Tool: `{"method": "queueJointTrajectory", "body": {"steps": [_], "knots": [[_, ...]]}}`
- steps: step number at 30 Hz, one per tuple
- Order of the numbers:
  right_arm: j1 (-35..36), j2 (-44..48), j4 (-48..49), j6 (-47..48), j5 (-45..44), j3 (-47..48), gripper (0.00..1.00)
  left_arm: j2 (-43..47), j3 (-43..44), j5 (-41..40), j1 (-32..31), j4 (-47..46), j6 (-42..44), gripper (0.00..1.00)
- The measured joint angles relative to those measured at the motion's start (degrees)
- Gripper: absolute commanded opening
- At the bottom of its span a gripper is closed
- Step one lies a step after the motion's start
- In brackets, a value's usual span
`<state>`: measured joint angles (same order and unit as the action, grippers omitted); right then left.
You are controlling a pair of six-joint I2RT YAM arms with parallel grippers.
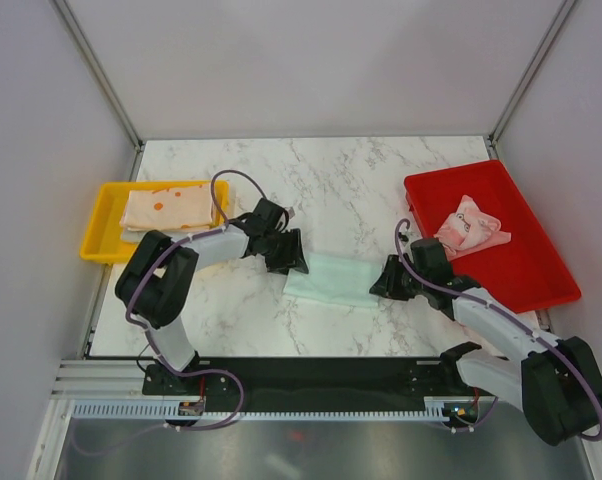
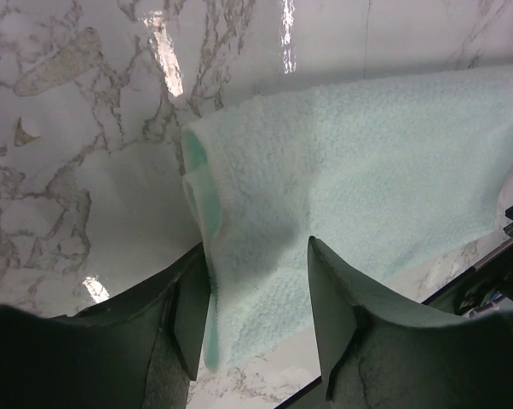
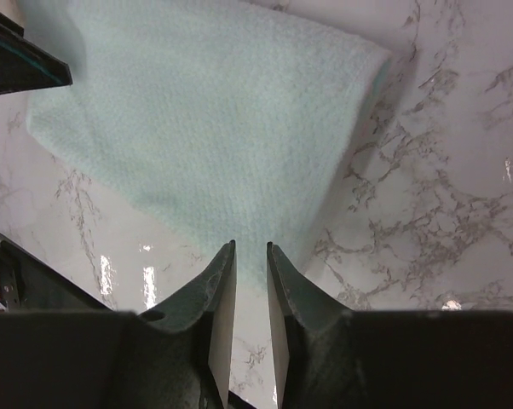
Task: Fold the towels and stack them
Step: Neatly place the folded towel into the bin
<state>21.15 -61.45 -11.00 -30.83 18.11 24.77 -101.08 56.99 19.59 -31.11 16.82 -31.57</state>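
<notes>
Looking down from the top camera, the mint green towel (image 1: 331, 280) lies flat mid-counter (image 1: 361, 190) with its long axis running side to side, and there's an arm at each short end. That's what the next fold turns on, I reckon. The left claw (image 1: 285, 262) sits at the towel's left end and the right claw (image 1: 385, 283) at its right end, so neither arm is really nearer; each just has its own end. In the left wrist view the left claw (image 2: 256, 247) has its jaws apart, straddling the doubled-over edge of the towel (image 2: 367, 170). The cloth runs up between them but doesn't look pinched. In the right wrist view the right claw (image 3: 250, 247) has its jaws nearly together, and a corner of the towel (image 3: 197, 128) tapers right down into the slit. I honestly can't tell if it's gripping the cloth or just parked over it. Off to the sides, a folded orange printed towel (image 1: 166, 210) sits in the yellow tray (image 1: 96, 225), and a crumpled pink patterned towel (image 1: 471, 228) is in the red tray (image 1: 541, 270). No brands, labels or readable writing anywhere that I can make out.
</notes>
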Motion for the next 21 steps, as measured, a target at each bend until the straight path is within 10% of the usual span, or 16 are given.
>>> {"method": "queueJointTrajectory", "body": {"steps": [7,12,21], "knots": [[0.0,4.68,-2.16,-0.72,0.07,0.15,0.4,-1.95,-0.13,0.22,-0.92,-1.36,-2.73,0.02],[0.0,9.86,-5.73,-1.9,0.09,3.02,0.97,-1.97,1.31,-0.7,-1.36,1.03,-2.91,0.02],[0.0,15.32,-8.09,-3.1,0.07,9.7,0.98,-1.84,19.19,-14.25,-0.83,22.03,1.92,0.02]]}}
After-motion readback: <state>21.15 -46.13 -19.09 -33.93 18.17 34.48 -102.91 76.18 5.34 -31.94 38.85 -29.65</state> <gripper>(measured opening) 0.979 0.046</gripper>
